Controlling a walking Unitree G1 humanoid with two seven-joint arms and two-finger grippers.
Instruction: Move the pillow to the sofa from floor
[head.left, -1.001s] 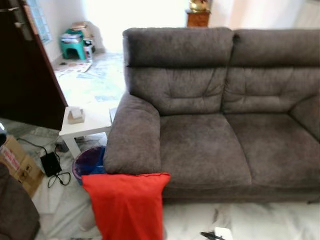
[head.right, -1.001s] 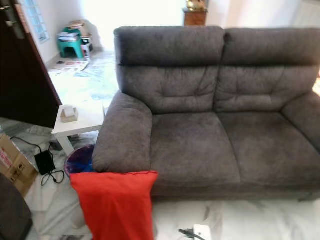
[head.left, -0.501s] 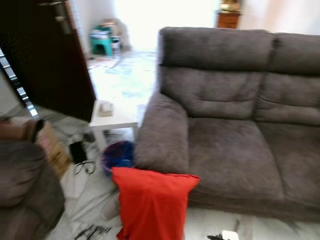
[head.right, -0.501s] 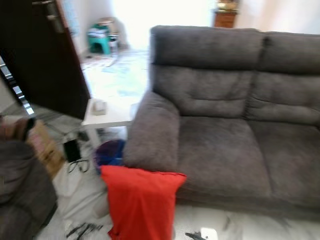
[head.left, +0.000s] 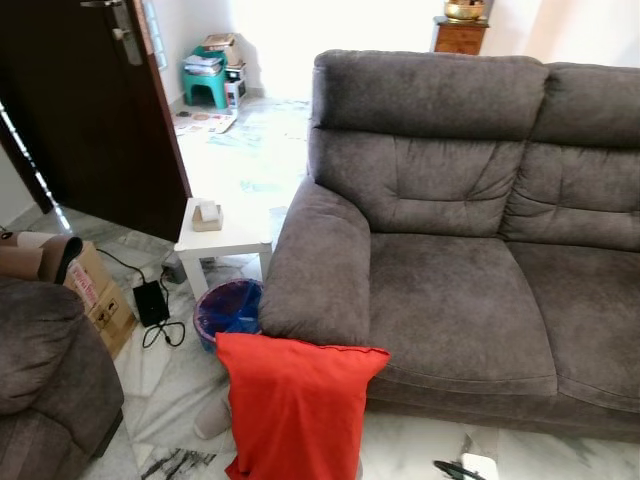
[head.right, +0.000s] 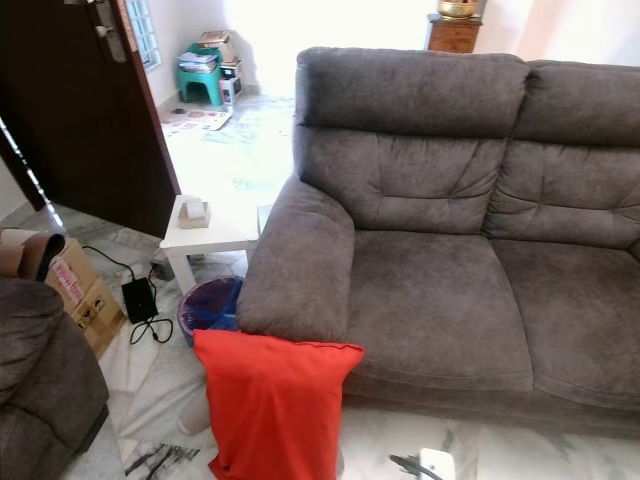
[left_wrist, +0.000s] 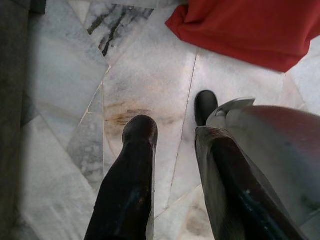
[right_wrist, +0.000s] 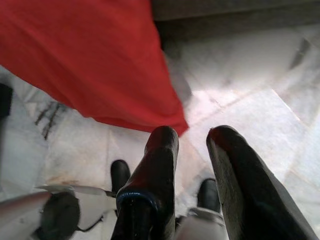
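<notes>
Pillow (head.left: 295, 405), red, stands on the marble floor (head.left: 170, 385), leaning against the near end of the sofa's (head.left: 460, 300) left armrest (head.left: 315, 270), its top edge touching the armrest front. I see the grey sofa's seat cushions bare behind it. Left of the armrest sits a blue bin (head.left: 228, 310), and just beyond it a small white table (head.left: 222, 232) carrying a little box (head.left: 207, 215). A dark door (head.left: 95, 110) stands open at far left, with a cardboard box (head.left: 98, 298) and a black adapter with cable (head.left: 152, 305) on the floor near it. Another grey seat (head.left: 45, 385) fills the near left corner.

My left pincer (left_wrist: 172, 135) hangs low over the floor, fingers a narrow gap apart, holding nothing; a corner of the pillow lies beyond it. My right pincer (right_wrist: 192, 137) also hangs near the floor, fingers narrowly parted and empty, with the pillow's lower edge just past its tips.
</notes>
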